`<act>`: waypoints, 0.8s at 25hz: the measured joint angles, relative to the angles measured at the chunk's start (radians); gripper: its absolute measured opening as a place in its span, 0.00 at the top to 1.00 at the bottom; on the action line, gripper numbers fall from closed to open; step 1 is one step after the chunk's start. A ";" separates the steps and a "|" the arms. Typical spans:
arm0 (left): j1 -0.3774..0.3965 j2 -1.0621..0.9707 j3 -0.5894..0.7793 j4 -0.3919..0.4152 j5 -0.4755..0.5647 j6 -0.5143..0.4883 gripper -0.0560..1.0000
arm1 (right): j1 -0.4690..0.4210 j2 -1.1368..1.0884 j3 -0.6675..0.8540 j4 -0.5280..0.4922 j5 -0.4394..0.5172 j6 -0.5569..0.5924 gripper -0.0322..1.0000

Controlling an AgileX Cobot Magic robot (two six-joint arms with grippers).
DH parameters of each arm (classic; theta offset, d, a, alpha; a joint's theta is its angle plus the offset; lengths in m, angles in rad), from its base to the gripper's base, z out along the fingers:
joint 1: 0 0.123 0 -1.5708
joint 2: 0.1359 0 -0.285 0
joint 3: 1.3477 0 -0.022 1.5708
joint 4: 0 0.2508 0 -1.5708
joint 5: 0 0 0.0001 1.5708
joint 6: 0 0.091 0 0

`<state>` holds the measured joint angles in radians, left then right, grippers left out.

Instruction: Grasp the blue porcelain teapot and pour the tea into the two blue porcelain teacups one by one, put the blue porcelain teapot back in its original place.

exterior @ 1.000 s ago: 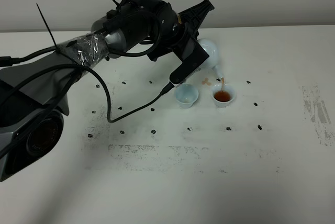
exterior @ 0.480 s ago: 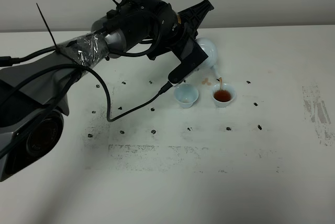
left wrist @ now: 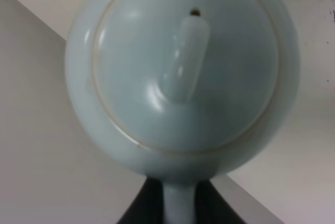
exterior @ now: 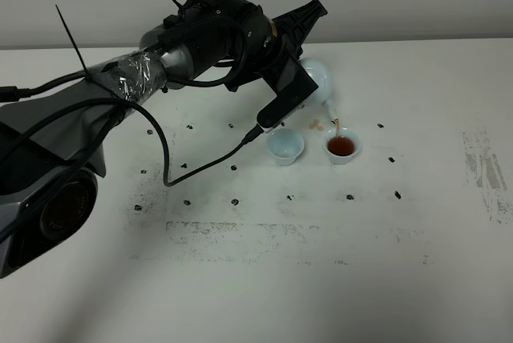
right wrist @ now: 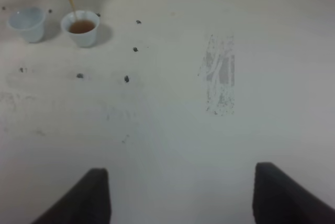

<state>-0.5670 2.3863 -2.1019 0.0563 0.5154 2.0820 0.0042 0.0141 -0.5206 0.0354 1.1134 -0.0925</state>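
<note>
White, scuffed bench [exterior: 417, 223]. L arm [exterior: 160, 62] reaches across it w/ left gripper [exterior: 304, 82] clenched on the handle of the blue porcelain teapot [exterior: 322, 78]. Pot is held aloft & tipped, spout down over the right-hand teacup [exterior: 341, 147]. Well apart from the work, right gripper [right wrist: 180, 192] is spread wide, nothing in it. That cup looks fairly full of brown tea. The other teacup [exterior: 284, 146], just beside it, looks empty. Thin stream [exterior: 339, 127] lands inside the rim. Few drops [exterior: 316, 126] on bench near cups.

To do it well: level pot slowly to cut flow before shifting, else it'll prob. dribble btwn cups. Then centre spout over the empty cup & tilt gently.
</note>
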 joint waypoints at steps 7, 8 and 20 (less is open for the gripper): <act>0.000 0.000 0.000 0.001 0.000 0.000 0.91 | 0.000 0.000 0.000 0.000 0.000 0.000 0.43; 0.000 0.000 0.000 0.001 0.000 0.000 0.91 | 0.000 0.000 0.000 0.000 0.000 0.000 0.43; 0.000 0.000 0.000 0.001 0.000 -0.009 0.91 | 0.000 0.000 0.000 0.000 0.000 0.000 0.43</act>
<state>-0.5670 2.3863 -2.1019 0.0573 0.5154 2.0734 0.0042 0.0141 -0.5206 0.0354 1.1134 -0.0925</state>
